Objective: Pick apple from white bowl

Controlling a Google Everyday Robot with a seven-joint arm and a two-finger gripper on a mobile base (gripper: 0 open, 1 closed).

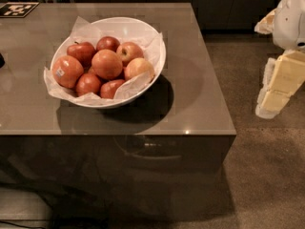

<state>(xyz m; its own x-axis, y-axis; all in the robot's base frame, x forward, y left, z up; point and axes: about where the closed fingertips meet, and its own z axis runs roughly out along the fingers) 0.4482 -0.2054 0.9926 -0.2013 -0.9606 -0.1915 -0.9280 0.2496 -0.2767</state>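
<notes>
apple [106,64] in bowl [125,22], bowl on table [200,97]; claw [277,87] right of table

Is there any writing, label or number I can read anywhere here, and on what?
None readable.
Sticker on the leftmost apple: too small to read.
Black-and-white tag on the table, far corner: pattern, no legible words.
Tool, right of the table: no markings seen.
</notes>
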